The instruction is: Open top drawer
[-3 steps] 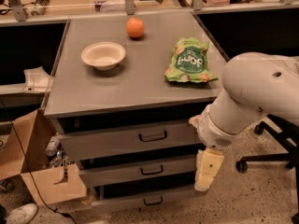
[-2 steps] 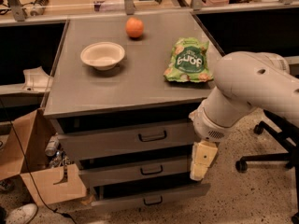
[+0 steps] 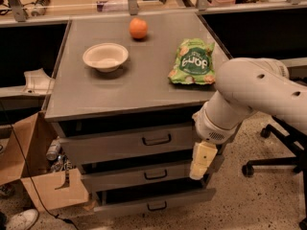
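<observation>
The top drawer [image 3: 120, 145] is the grey metal front just under the table top, with a black bar handle [image 3: 157, 139] at its middle and a dark gap above it. The mid drawer [image 3: 139, 175] and the lowest drawer [image 3: 153, 204] sit below it, each with its own small black handle. My gripper [image 3: 201, 160] hangs cream-coloured from the white arm [image 3: 249, 95], pointing down. It is at the right end of the drawer fronts, level with the top and mid drawers, to the right of the top drawer's handle and not on it.
On the grey table top [image 3: 96, 92] are a white bowl [image 3: 105, 56], an orange [image 3: 138, 28] and a green snack bag [image 3: 193, 61]. A cardboard box [image 3: 43, 176] stands at the left on the floor. An office chair base [image 3: 276, 164] is at the right.
The arm has moved left and slightly down, bringing the gripper closer to the right end of the drawer fronts. The drawers have not moved.
</observation>
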`<state>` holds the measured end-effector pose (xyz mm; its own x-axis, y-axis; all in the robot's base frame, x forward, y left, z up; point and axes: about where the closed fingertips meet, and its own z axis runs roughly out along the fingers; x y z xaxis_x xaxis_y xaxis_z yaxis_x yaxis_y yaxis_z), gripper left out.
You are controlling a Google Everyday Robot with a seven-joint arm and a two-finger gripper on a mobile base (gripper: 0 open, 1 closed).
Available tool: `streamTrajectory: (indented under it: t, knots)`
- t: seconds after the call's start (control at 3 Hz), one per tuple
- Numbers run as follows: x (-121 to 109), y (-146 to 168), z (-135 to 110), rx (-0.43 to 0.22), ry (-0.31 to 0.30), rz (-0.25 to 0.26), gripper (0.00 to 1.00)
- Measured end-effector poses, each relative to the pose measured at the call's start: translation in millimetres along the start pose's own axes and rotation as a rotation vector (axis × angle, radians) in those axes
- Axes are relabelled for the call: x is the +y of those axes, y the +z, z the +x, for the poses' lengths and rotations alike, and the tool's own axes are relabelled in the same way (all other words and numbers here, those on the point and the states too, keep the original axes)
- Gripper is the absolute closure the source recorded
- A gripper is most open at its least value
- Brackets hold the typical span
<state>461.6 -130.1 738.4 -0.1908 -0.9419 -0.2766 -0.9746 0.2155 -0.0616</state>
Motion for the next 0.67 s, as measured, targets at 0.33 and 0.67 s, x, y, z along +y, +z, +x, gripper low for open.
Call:
streamTrajectory:
  t: [0.33, 0.67]
  knots:
    - [-15.1, 14.1, 1.1, 0.016, 0.036, 0.011, 0.0]
    - [-15.1, 14.6, 1.1, 0.016, 0.036, 0.01, 0.0]
